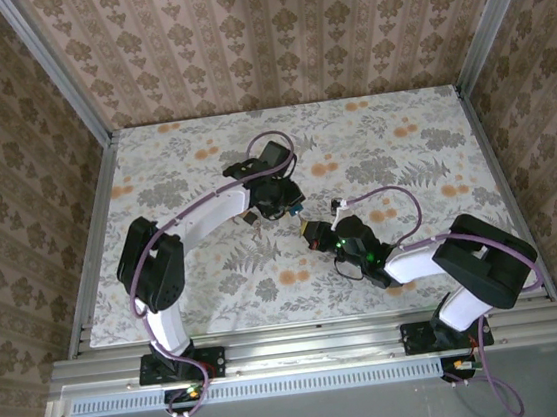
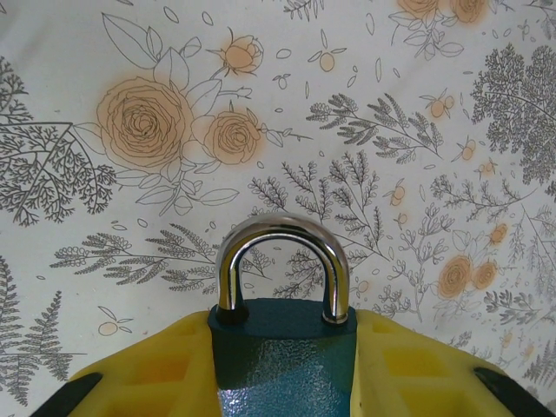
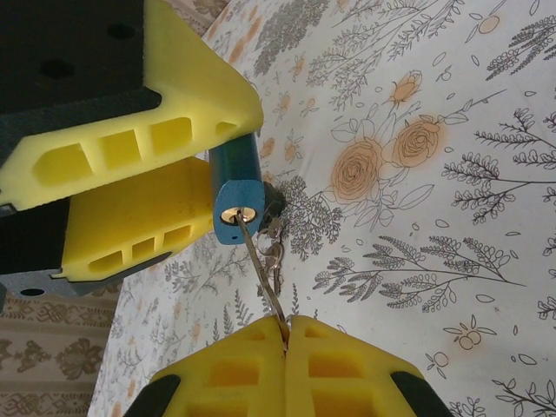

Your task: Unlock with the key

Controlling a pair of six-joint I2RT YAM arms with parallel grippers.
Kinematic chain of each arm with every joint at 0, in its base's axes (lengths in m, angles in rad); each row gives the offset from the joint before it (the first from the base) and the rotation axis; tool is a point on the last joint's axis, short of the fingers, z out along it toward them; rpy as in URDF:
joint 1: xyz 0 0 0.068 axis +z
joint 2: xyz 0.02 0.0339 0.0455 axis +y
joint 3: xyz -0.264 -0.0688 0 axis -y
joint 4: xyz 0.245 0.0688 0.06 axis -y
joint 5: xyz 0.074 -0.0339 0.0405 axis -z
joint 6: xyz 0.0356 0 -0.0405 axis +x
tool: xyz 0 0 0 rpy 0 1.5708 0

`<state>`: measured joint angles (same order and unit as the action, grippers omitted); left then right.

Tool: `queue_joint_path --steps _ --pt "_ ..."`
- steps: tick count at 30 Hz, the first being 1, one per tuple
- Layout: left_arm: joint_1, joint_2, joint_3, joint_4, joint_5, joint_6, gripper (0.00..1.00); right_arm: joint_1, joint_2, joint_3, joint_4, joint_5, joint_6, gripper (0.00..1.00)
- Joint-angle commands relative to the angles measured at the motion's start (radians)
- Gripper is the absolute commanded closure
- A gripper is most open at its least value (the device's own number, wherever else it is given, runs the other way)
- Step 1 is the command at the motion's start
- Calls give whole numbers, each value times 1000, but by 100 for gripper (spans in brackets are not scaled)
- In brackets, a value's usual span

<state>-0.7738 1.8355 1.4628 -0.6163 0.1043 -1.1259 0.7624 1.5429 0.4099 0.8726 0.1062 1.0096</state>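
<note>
- Key [image 3: 259,262] is pinched by its head between the pressed-together fingers of our right gripper [image 3: 285,343]. Its blade runs straight ahead of the fingertips into the keyhole [image 3: 238,214]; how deep it sits we cannot tell.
- Our left gripper [image 2: 282,382] clamps the blue padlock [image 2: 287,365] by its sides. The shackle [image 2: 282,248] pokes out ahead of the fingertips with both legs seated, so we judge the lock not yet open.
- To turn well, we should roll the right wrist about the blade's own line, never pushing sideways, since the thin blade could bend or slip.
- We should hold the left grip firm so the body does not twist along.
- A ring [image 3: 274,254] seen beyond the blade lies on the table; it should not snag.
</note>
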Motion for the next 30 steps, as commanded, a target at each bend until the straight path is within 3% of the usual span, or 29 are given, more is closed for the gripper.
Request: queue_joint_path --steps 1,30 --pt "-25 -5 41 -46 -9 1 76 1 -24 26 -32 76 28 100" --pt "-58 34 88 -82 -35 9 77 8 -92 30 -103 120 33 100"
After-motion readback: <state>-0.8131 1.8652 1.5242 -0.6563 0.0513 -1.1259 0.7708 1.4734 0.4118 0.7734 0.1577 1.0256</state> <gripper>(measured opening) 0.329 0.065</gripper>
